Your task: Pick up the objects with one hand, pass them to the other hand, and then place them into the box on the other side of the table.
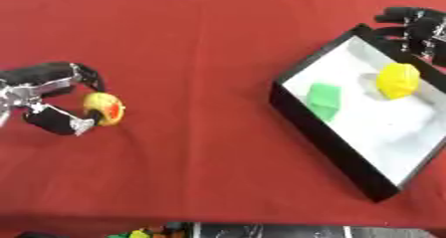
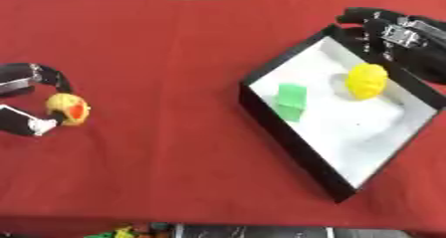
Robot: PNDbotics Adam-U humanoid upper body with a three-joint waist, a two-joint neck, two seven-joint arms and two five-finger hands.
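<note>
At the left of the red table my left hand (image 1: 48,100) has its fingers and thumb curled around a small round yellow object with a red-orange patch (image 1: 104,108). A black-walled box with a white floor (image 1: 313,127) sits tilted at the right. In it lie a green block (image 1: 324,98) and a yellow lumpy object (image 1: 398,80). My right hand (image 2: 396,35) hovers over the box's far right corner, just beyond the yellow object, fingers relaxed and holding nothing.
The red cloth (image 1: 200,58) covers the whole table between hand and box. A few small coloured pieces (image 1: 144,232) show below the table's near edge.
</note>
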